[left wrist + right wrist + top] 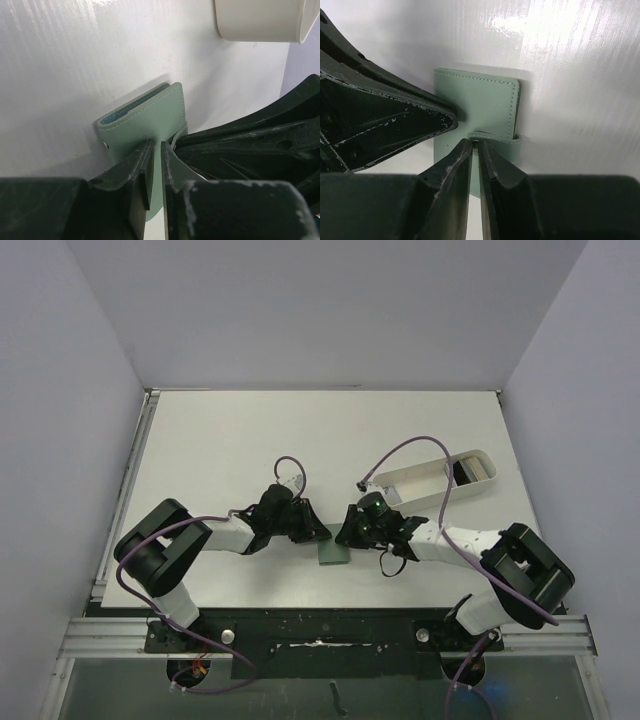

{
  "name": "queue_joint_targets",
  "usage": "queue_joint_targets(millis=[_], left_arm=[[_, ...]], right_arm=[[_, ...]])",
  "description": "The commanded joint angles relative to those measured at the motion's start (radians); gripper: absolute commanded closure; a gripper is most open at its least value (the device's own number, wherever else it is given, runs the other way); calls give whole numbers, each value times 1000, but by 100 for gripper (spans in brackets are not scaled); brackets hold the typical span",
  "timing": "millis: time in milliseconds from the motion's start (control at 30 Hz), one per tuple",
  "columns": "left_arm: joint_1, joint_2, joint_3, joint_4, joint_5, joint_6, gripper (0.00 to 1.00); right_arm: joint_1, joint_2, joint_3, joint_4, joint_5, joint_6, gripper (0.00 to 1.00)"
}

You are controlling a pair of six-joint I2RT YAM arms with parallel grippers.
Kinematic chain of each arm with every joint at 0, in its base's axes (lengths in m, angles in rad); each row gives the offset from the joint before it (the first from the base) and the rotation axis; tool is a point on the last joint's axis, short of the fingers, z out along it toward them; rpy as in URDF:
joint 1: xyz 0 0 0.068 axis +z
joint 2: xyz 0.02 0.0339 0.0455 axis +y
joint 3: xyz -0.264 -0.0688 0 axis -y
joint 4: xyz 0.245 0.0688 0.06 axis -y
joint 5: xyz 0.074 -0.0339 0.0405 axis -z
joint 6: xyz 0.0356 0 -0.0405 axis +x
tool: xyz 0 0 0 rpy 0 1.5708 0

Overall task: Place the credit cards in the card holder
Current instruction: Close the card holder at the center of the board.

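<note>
1. Wallet (331, 555) lies folded shut on the counter (250, 440), near its front edge.
2. Left jaws press on its top face; right jaws pinch its strap (495, 137).
3. Cards (470, 472) sit in the tray (402, 480); none inserted yet.

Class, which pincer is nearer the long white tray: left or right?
Right. The right pincer is just left of the tray; the left pincer is farther left, past the card holder.
</note>
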Motion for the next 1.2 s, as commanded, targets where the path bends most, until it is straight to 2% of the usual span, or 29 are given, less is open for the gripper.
queue_joint_targets(millis=[0, 500, 733, 900, 1033, 1100, 1167], left_arm=[[-12, 14, -19, -13, 4, 5, 88], [-13, 12, -29, 12, 10, -8, 88], [-8, -15, -33, 7, 9, -15, 87], [27, -116, -12, -106, -51, 22, 74], [54, -259, 22, -234, -114, 68, 62], [59, -337, 57, -319, -144, 99, 54], [61, -411, 102, -405, -171, 131, 45]], right_arm=[[24, 42, 51, -79, 70, -36, 87], [92, 180, 145, -285, 165, -56, 92], [114, 170, 194, -315, 198, -78, 91], [109, 80, 269, -355, 261, -113, 82], [111, -51, 300, -382, 326, -137, 68], [114, -124, 303, -399, 362, -139, 57], [114, -206, 298, -407, 396, -144, 41]])
